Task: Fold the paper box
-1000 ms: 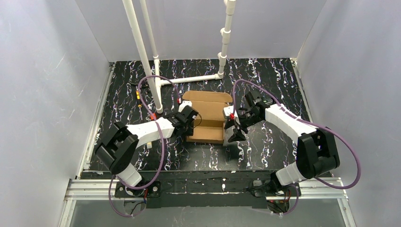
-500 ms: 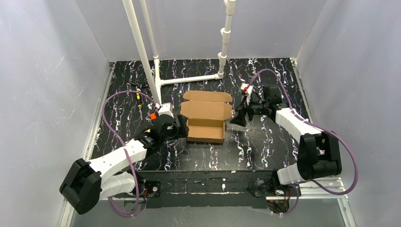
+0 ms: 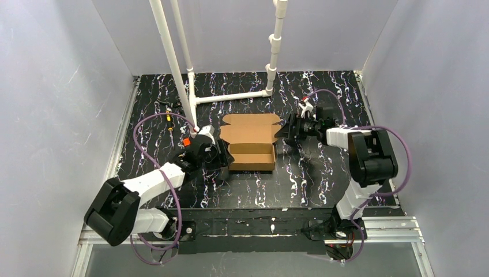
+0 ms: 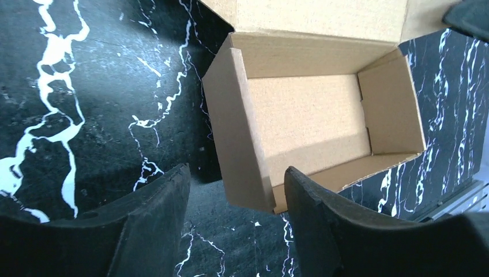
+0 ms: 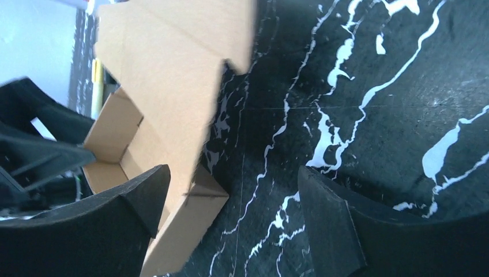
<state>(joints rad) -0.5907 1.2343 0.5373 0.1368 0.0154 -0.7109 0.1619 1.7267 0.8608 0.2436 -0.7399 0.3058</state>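
Ahead of the spread left gripper (image 4: 236, 173) sat the paper box (image 4: 305, 115), apparently braced; the spread right gripper (image 5: 233, 173) faced its lid (image 5: 173, 57)

The left gripper (image 4: 236, 178) stands with its jaws spread; both black fingers (image 4: 147, 222) rise from the bottom edge of the frame. The paper box (image 4: 305, 124) lies ahead of the fingertips as an open tray with its bare floor facing the camera; its nearest side wall sits in the gap between the fingertips, closer to the right-hand one; contact cannot be confirmed; its lid panel extends beyond the far wall. The black, white-veined table (image 4: 86, 115) lies ahead of the left-hand finger.
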